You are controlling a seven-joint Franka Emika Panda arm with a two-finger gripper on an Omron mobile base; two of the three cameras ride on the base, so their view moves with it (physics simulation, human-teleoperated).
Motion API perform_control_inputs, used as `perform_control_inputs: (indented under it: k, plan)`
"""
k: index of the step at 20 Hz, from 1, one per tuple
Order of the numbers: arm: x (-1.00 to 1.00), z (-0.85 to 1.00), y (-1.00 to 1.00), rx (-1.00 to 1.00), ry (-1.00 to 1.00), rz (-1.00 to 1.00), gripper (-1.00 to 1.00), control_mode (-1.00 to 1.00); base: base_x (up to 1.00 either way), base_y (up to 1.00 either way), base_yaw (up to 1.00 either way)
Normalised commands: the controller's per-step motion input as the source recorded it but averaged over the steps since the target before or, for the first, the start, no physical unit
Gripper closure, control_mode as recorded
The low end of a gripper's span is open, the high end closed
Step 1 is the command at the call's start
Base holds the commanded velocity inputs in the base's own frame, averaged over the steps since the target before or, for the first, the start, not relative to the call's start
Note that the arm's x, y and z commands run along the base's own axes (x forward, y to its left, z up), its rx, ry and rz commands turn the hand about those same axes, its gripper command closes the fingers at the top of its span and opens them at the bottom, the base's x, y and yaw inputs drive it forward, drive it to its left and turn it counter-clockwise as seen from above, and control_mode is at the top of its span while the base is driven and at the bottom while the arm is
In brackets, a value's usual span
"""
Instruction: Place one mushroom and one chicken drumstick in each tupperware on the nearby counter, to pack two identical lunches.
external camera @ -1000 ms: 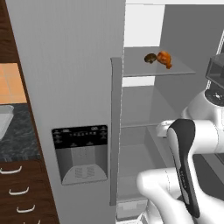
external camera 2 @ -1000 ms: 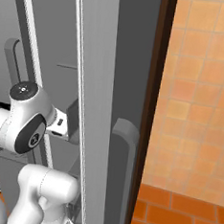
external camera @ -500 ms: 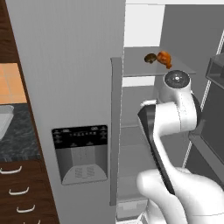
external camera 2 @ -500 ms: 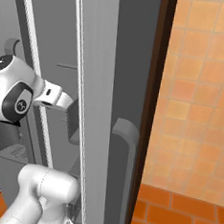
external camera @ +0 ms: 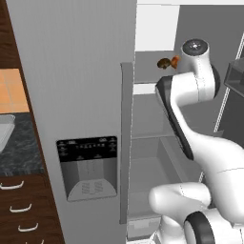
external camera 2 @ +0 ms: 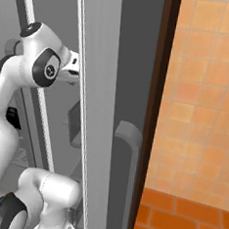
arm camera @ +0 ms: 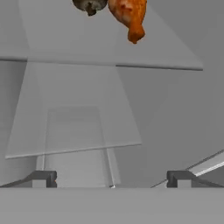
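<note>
Drumstick [arm camera: 129, 16] — orange-brown, darker narrow end — beside dark-capped mushroom [arm camera: 89, 5]

The fridge door [external camera: 76, 95] is plain light grey with a black dispenser panel [external camera: 87, 148]. Inside, an orange-brown chicken drumstick [arm camera: 129, 15] lies beside a dark brown mushroom [arm camera: 89, 5] on a pale grey shelf [arm camera: 109, 48]. Left of the fridge door, the counter [external camera: 16, 152] is speckled black-grey over dark wood drawers [external camera: 24, 209]; orange tiles [external camera 2: 201, 94] lie to its right.

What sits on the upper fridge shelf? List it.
On the upper fridge shelf lie a brown mushroom and an orange chicken drumstick side by side. The robot arm covers the shelf's right part, so anything there cannot be seen.
</note>
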Motion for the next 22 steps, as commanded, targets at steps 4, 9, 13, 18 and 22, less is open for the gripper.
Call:
perform_control_inputs:
  k: [4,9,13,18,22]
  plan:
    - [0.75,0.21,-0.69,0.00,-0.07,0.00,-1.00,-1.00,0.00,0.00,0.00]
    - [0.90,0.37,-0.01,0.00,0.00,-0.02,-1.00,-1.00,0.00,0.00,0.00]
    - [0.74,0.26,-0.29,0.00,0.00,-0.03,-1.00,-1.00,0.00,0.00,0.00]
    - [0.90,-0.17,-0.54,0.01,0.00,0.00,-1.00,-1.00,0.00,0.00,0.00]
    - [0.66,-0.08,-0.34,0.00,0.00,0.00,-1.00,-1.00,0.00,0.00,0.00]
